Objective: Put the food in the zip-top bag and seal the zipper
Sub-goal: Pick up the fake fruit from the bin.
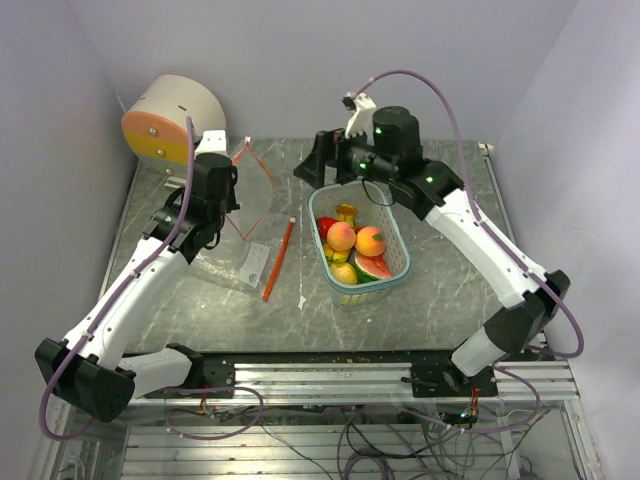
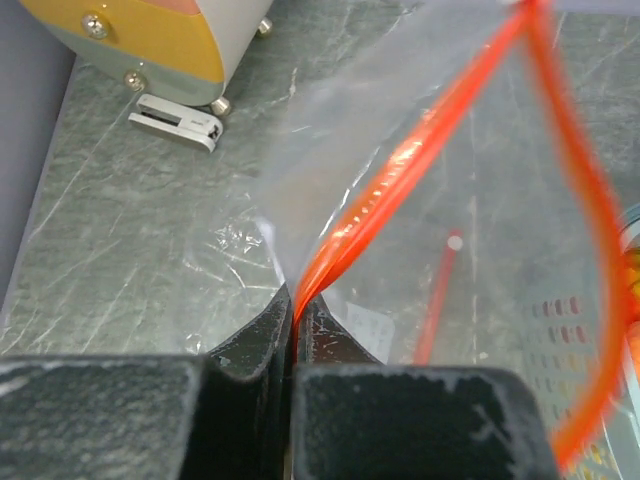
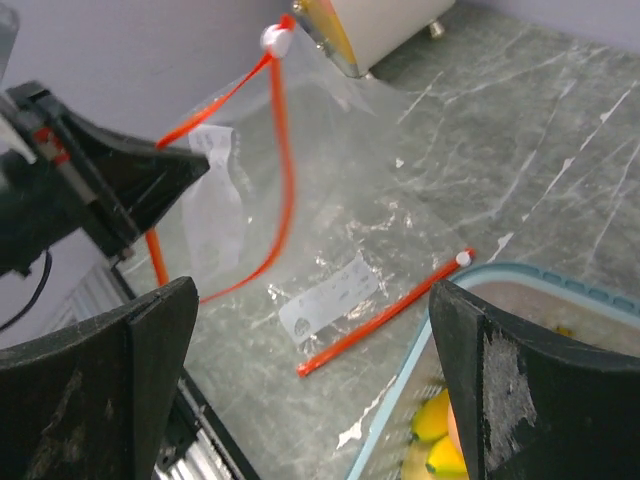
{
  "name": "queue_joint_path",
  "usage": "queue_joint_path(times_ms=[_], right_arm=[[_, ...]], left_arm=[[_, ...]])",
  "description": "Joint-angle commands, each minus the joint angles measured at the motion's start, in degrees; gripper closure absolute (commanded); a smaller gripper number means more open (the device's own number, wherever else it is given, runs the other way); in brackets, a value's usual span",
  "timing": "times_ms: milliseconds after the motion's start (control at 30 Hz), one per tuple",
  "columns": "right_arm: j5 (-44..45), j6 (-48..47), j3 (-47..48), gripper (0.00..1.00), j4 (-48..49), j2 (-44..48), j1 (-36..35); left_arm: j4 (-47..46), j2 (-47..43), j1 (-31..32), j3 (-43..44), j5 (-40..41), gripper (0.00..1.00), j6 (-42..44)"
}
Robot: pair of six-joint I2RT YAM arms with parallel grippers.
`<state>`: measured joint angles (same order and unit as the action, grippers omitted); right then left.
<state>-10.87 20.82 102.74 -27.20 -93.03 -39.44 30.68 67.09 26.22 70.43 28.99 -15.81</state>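
The left gripper (image 2: 293,322) is clenched on the orange-red zipper (image 2: 400,175) of the zip-top bag (image 2: 450,150). Its two fingers are pressed together with the strip pinched between them. The left arm runs diagonally from its base at the near-left corner towards the far left of the grey marbled tabletop (image 1: 440,290), with the wrist bent down over the bag.

The bag is clear film, lifted at the gripped edge so that its mouth gapes. The zipper curves round in an open loop, with a white slider (image 3: 272,38) at its top. Near the bag on the table lies a straight orange-red strip (image 3: 385,325) next to a white label (image 3: 330,300). Whether they belong to the same bag cannot be told.

The right gripper (image 3: 315,385) is released, jaws spread wide with nothing between them. It hangs over the far-left corner of the pale blue latticed basket (image 1: 405,262), facing the bag. The right arm rises from the near-right base, folds at an elbow by the table's right edge and reaches back towards the centre.

The food sits in the basket: two orange-pink peaches (image 1: 341,236), a watermelon slice (image 1: 372,267), a red piece (image 1: 327,225) and small yellow pieces (image 1: 345,272).
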Motion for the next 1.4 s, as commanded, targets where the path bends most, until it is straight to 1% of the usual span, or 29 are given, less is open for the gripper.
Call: queue_joint_path(times_ms=[0, 33, 67, 100, 133, 200, 267, 333, 400, 533, 633, 900, 1100, 1133, 1200, 1367], right_arm=[[-14.27, 2.91, -8.19, 0.0, 8.1, 5.32, 2.61], [-19.13, 3.66, -8.85, 0.0, 11.41, 5.53, 2.71], [-21.91, 4.4, -8.41, 0.0, 12.94, 5.3, 2.63], [-21.7, 5.4, -7.67, 0.0, 12.51, 4.55, 2.63], [-18.91, 6.42, -6.93, 0.0, 10.27, 3.55, 2.74], [-8.78, 7.29, -5.88, 0.03, 0.73, 1.47, 3.73], [-1.18, 6.81, -6.27, 0.07, -7.03, -0.32, 4.39], [4.36, 5.6, -8.14, 0.09, -12.02, -1.35, 4.39], [7.21, 5.23, -10.68, 0.09, -14.67, -1.48, 4.41], [10.64, 6.24, -15.48, 0.08, -15.66, -0.84, 4.4], [11.35, 6.63, -17.49, 0.08, -15.09, -1.8, 4.44], [10.58, 6.38, -22.42, 0.1, -10.93, -4.02, 4.41], [10.72, 5.99, -22.96, 0.14, -8.43, -6.98, 4.26], [11.07, 5.77, -22.86, 0.16, -8.4, -7.14, 4.27], [11.84, 5.21, -22.63, 0.27, -8.43, -7.14, 4.26], [14.15, 3.78, -19.87, 0.67, -11.77, -5.28, 4.26]], left_arm=[[1.69, -0.17, -0.47, -0.5, 1.79, 0.93, 0.38], [1.25, -0.01, -0.47, -0.72, 0.88, 0.93, -0.07], [0.7, 0.16, -0.47, -0.8, -0.22, 0.93, -0.51], [0.54, 0.52, -0.47, -0.78, -0.93, 0.93, -1.03], [0.68, 1.06, -0.47, -0.51, -1.33, 0.93, -1.52], [1.88, 2.19, -0.49, 0.37, -0.85, 0.93, -1.61], [2.67, 2.6, -0.47, 0.08, 0.07, 0.93, -1.15], [2.47, 2.08, -0.47, -1.37, 0.12, 0.93, -0.73], [2.37, 1.62, -0.47, -2.58, -0.68, 0.93, -1.09], [2.11, 2.04, -0.47, -3.15, -2.1, 0.93, -2.15], [1.98, 2.6, -0.52, -2.86, -2.89, 0.93, -2.37], [1.7, 2.71, -0.47, -2.28, -4.04, 0.93, -3.05], [1.58, 2.89, -0.47, -2.1, -5.55, 0.93, -4.36], [1.58, 2.81, -0.47, -2.1, -5.68, 0.93, -4.54], [1.65, 2.63, -0.47, -2.06, -6.0, 0.93, -4.81], [1.84, 2.05, -0.47, -1.7, -6.58, 0.93, -5.19]])
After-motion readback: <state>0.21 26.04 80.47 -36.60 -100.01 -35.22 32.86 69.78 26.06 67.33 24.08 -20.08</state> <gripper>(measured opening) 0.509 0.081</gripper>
